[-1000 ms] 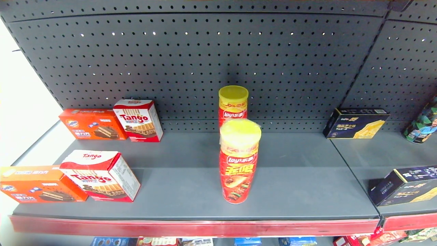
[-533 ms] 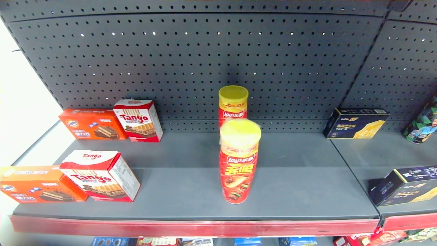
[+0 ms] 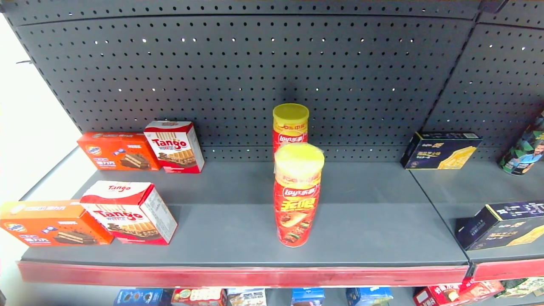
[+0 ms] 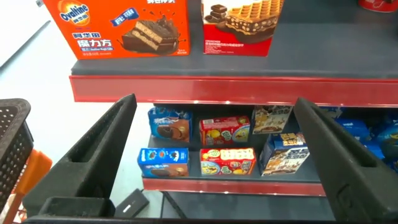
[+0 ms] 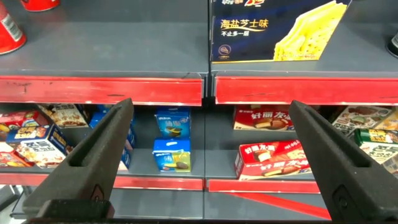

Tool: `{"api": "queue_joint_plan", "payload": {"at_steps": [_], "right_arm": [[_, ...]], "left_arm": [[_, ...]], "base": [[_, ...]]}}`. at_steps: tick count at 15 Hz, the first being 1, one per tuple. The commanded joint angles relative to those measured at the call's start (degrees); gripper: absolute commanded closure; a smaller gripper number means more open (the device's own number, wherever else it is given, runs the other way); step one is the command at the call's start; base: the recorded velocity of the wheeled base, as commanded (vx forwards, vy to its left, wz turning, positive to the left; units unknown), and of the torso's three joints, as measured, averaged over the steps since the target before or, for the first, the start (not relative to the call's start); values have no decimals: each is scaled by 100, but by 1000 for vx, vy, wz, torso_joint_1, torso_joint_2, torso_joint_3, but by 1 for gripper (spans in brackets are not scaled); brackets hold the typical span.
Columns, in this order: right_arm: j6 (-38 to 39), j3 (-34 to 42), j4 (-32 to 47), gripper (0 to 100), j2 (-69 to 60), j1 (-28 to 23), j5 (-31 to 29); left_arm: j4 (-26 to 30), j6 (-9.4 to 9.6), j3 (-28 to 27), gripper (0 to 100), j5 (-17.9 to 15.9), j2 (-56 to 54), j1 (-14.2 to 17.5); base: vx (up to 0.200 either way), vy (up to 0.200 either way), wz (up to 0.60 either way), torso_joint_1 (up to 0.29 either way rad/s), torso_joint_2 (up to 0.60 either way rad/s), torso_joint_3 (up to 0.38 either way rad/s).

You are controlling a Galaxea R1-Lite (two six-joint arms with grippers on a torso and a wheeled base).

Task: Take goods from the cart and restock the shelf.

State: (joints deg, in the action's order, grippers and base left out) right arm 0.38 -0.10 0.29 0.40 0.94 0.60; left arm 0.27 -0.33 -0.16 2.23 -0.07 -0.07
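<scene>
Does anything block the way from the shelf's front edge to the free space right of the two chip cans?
Nothing visible does. Between the front chip can and the dark blue box at the right, the shelf lies bare from front to back.

Front chip can [image 3: 297, 199]: red body, yellow lid. Left of it: red-and-white wafer box [image 3: 129, 212], orange box [image 3: 51, 223]. Beneath it, shelf [image 3: 365, 229] dark grey, red front strip.

Dark perforated back wall [image 3: 238, 72]; white glare [image 3: 25, 127]
</scene>
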Motion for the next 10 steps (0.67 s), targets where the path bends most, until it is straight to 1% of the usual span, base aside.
{"api": "queue_joint_plan", "payload": {"at_steps": [1,10], "right_arm": [[-3,1,6,0,13,3,2],[-3,1,-3,0,13,3,2]], "left_arm": [[0,-2,-2,0,5,7,-1],[0,-2,-2,0,5,7,-1]], "base": [[0,0,0,0,0,0],[0,0,0,0,0,0]]}}
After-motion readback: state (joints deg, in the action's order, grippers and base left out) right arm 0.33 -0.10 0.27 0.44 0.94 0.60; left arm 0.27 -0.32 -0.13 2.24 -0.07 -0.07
